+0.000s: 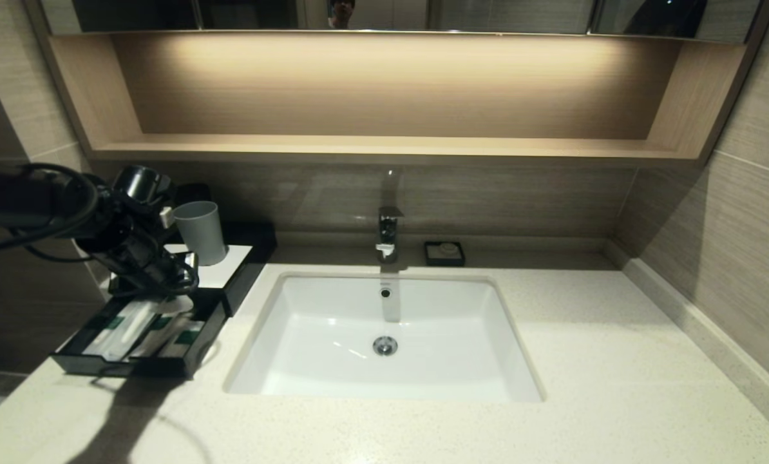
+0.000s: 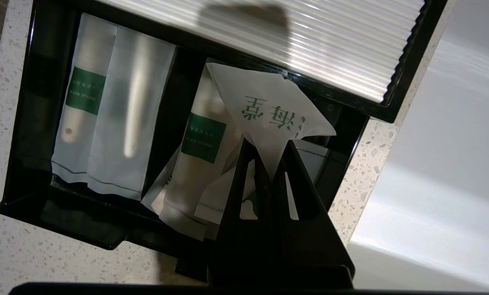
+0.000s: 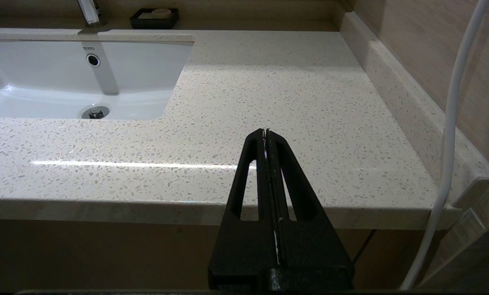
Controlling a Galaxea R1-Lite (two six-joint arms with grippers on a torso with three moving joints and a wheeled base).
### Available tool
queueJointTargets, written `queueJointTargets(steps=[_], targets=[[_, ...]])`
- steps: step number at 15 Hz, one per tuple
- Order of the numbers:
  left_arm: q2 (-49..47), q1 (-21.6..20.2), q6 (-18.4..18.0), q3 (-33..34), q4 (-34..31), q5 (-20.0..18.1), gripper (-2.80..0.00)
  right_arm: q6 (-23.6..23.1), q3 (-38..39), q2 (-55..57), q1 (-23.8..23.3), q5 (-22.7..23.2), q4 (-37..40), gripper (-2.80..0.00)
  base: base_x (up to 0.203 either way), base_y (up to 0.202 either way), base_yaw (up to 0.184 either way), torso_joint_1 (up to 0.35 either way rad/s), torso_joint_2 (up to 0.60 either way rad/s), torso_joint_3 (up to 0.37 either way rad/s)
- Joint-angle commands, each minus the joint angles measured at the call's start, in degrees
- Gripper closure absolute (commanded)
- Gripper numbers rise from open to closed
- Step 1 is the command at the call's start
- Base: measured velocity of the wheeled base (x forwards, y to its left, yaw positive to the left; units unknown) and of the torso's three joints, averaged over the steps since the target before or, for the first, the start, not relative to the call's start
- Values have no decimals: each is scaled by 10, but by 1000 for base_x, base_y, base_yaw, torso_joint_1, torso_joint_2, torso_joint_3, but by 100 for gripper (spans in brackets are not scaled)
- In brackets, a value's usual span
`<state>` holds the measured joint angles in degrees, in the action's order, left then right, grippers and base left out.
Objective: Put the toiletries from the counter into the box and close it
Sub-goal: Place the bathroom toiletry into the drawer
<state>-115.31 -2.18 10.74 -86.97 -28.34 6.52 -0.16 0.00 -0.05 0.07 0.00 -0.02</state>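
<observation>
Left wrist view is showing the left gripper (image 2: 269,157) pinching the white sachet (image 2: 269,112) over the box's open drawer (image 2: 19,135) at the counter's (image 1: 584,361) left edge, toothbrush packets (image 2: 105,114) already inside; next, I judge, releasing, then pushing it closed. Right gripper (image 3: 266,133) is idling, pressed together.

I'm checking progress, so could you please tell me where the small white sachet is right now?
The white sachet is pinched in the shut left gripper, just over the box's open drawer at the counter's left end, above the toothbrush packets.
</observation>
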Motion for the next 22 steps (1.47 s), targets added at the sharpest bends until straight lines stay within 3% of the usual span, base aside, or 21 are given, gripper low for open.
queueJointTargets(steps=[1, 4, 22], targets=[[-6, -1, -2, 4, -2, 1, 0, 0, 1, 0, 0, 0, -1, 0, 0, 0, 0, 0, 0, 0], [-13, -1, -14, 0, -29, 1, 0, 0, 1, 0, 0, 0, -1, 0, 0, 0, 0, 0, 0, 0], [-64, 0, -17, -8, -29, 1, 0, 0, 1, 0, 0, 0, -1, 0, 0, 0, 0, 0, 0, 0]])
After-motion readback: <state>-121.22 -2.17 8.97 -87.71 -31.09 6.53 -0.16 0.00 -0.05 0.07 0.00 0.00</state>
